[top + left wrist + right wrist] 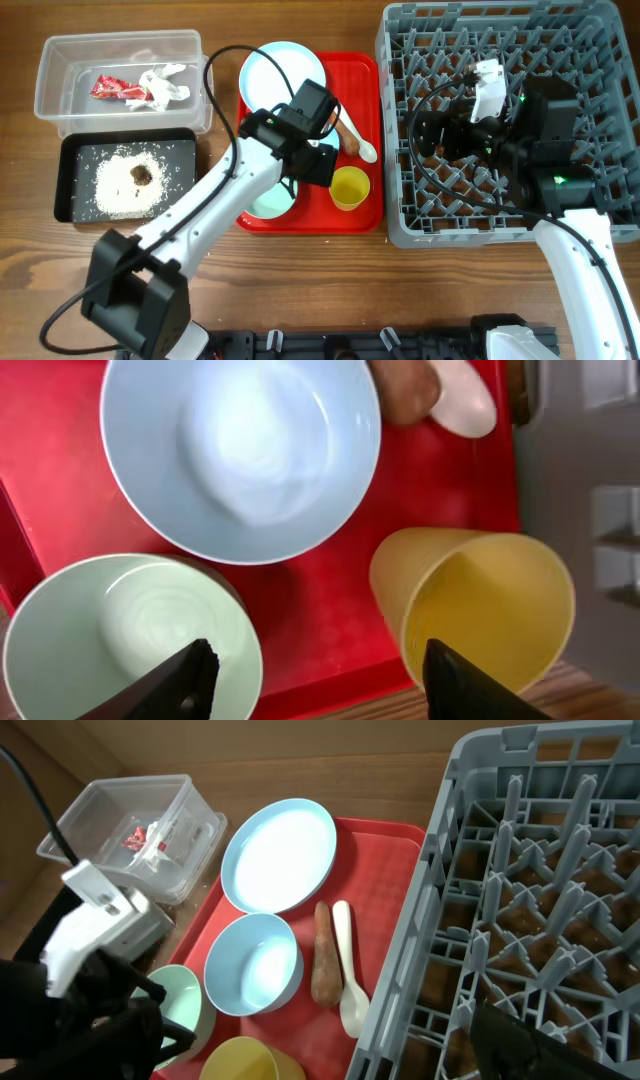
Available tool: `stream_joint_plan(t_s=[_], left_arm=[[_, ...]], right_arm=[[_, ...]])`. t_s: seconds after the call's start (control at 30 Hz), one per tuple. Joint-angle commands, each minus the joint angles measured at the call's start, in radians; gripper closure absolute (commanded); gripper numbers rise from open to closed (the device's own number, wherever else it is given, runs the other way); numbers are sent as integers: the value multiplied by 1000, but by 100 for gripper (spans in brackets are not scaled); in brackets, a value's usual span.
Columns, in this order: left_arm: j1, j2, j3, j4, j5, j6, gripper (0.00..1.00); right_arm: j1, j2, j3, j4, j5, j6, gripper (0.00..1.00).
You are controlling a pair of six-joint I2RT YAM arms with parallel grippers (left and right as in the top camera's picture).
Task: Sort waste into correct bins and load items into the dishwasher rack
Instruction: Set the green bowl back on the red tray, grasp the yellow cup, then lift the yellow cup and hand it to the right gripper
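Here, wrapper [112,90] and tissue [165,85] in clear tub [52,100]; left tool [318,660] agape, right tool [432,132] unclear.

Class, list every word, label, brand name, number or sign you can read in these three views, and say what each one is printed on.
None: no text can be read in any view.
The crumpled red wrapper in the clear tub shows pale marks, too small and blurred to read.
The red tray, yellow cup and grey rack show no print.
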Motion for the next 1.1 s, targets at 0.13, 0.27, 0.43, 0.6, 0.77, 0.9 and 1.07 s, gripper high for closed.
stream_joint_plan(t_s=[0.13, 0.27, 0.43, 0.6, 0.77, 0.9, 1.07], left_arm=[[-4, 23, 6, 2, 157, 108, 38], [-5, 104, 5, 8, 192, 111, 51], [-5, 166, 5, 15, 192, 111, 69], [-5, 166, 5, 44, 229, 111, 83], [-1, 164, 5, 78, 324, 111, 96], [99, 106, 18, 78, 522, 111, 96], [404, 40, 19, 159, 1142, 217, 96]], right_arm=[[-1, 6, 16, 2, -2, 11, 0], [-1, 6, 16, 1, -2, 11, 0], [-1, 6, 16, 2, -2, 11, 0], [-1, 6, 16, 2, -2, 11, 0], [-1, 6, 16, 2, -2, 11, 0], [-1, 6, 16, 2, -5, 11, 0], [0, 21, 15, 76, -172, 10, 0]])
